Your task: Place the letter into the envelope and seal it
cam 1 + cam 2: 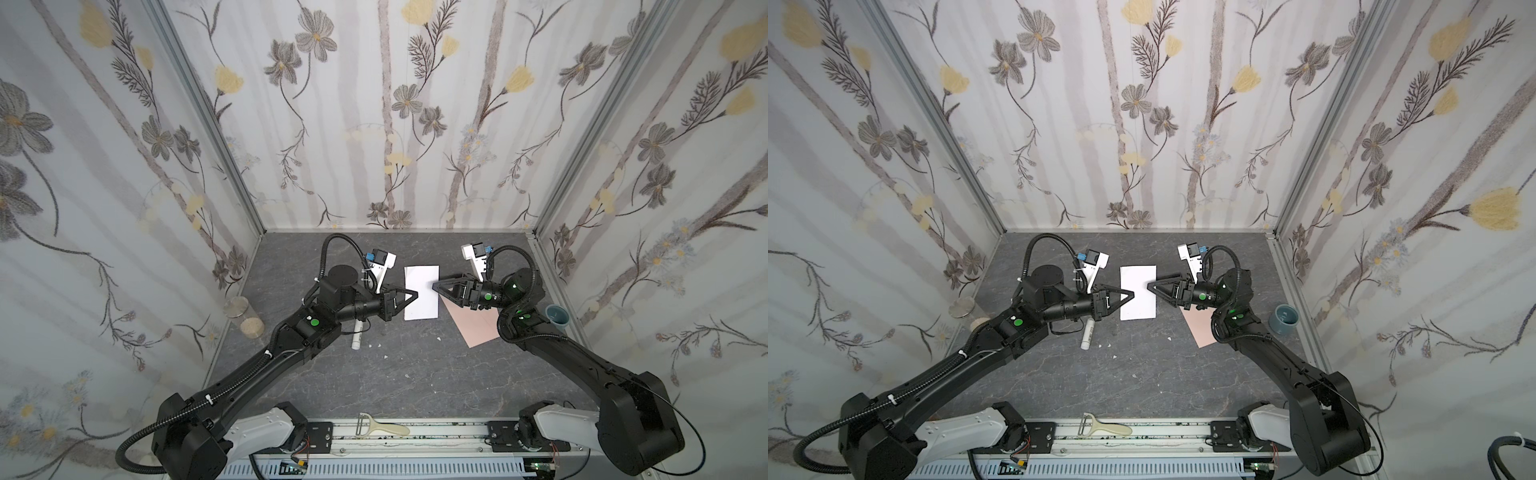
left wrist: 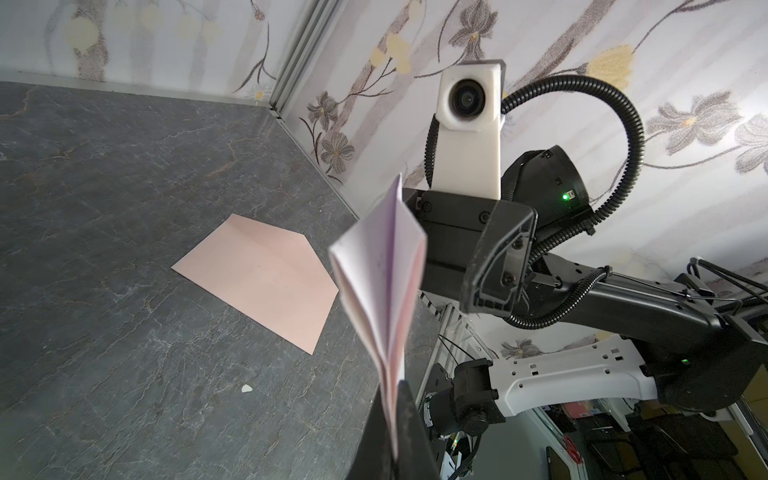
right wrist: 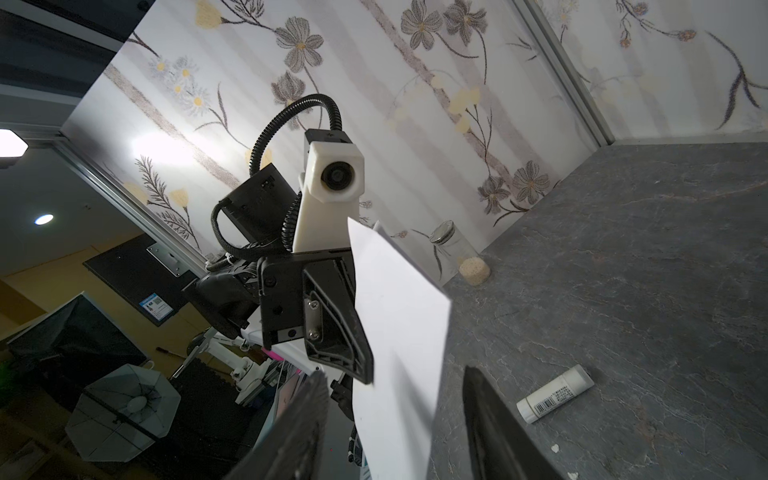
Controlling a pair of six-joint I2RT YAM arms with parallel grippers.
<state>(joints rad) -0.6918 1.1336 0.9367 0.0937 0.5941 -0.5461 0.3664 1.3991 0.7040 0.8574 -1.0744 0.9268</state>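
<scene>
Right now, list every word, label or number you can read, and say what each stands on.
None is readable.
On the small white glue-stick tube: a barcode and fine print, too small.
On the blue-and-white notice beyond the cell: too blurred.
On the folded white paper letter and the pale pink paper envelope: no writing shows.

The right arm (image 1: 552,345) overhangs the envelope (image 1: 469,322); the table (image 1: 395,374) before it lies open.

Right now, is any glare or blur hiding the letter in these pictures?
Right wrist view: glare patch on the wall, near jaws blurred, the letter sharp. Both top views: wide-angle bending, letter washed out white. Left wrist view: even light, no glare.
</scene>
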